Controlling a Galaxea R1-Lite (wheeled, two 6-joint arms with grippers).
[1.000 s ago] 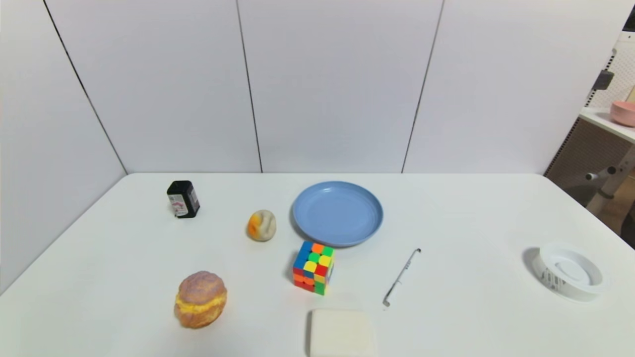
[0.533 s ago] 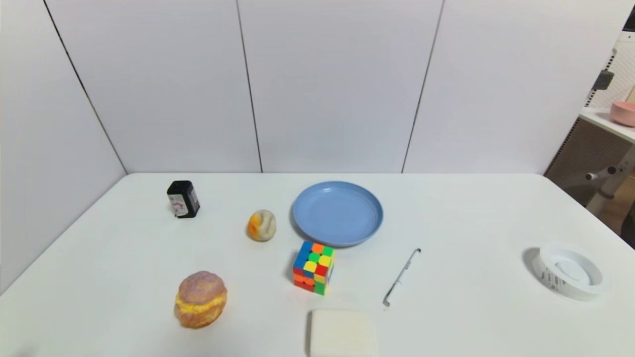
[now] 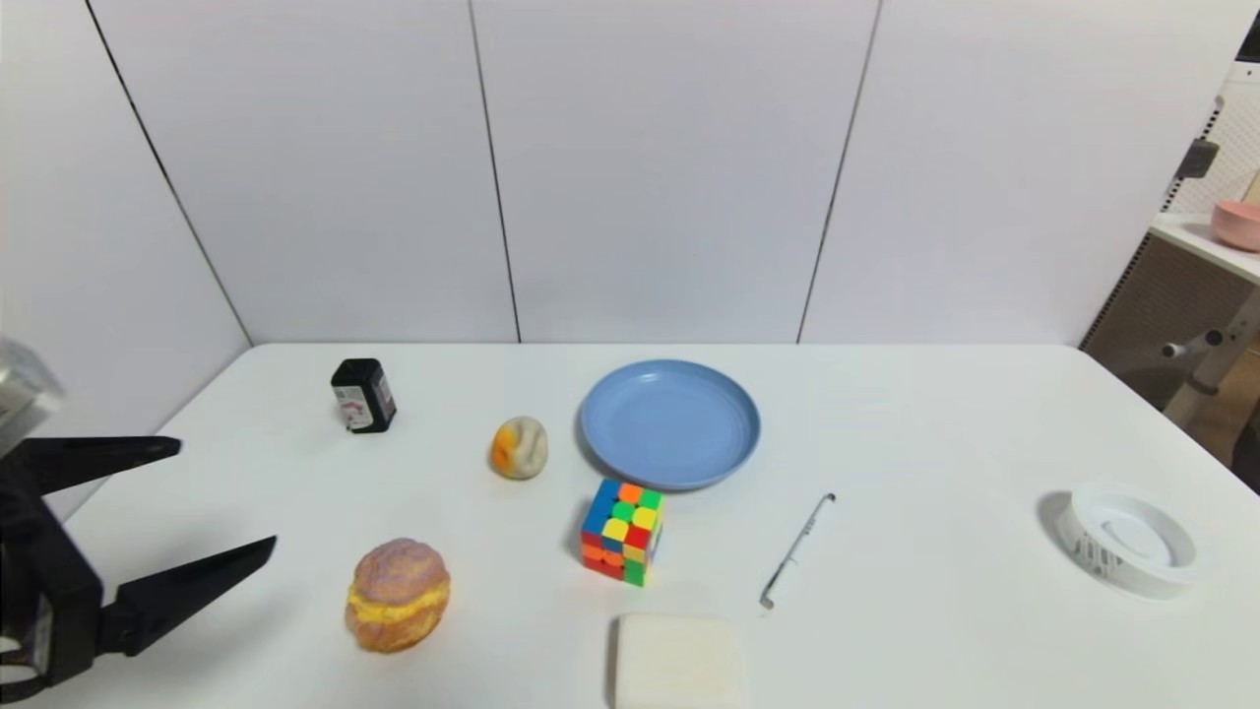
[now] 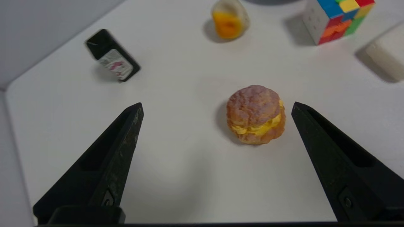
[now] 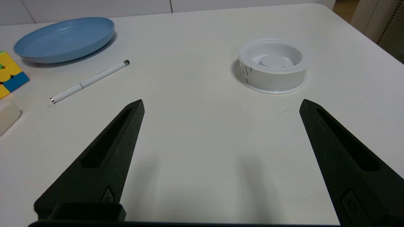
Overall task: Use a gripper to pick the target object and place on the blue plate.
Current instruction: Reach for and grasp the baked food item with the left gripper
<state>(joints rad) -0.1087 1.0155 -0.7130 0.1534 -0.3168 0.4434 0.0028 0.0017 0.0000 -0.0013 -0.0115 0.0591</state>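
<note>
Head view: left gripper [image 3: 226,497] at table [image 3: 886,414] edge

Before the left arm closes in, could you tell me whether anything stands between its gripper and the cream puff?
Nothing visible does. The left gripper is open at the table's left edge, and only bare table lies between it and the cream puff. The black bottle stands farther back, off that line.

smooth plastic blue plate [image 3: 669,425], rough-crusted bun [image 3: 398,594]

A test lab (bare white panel walls [image 3: 669,167], white table [image 3: 935,433]).
</note>
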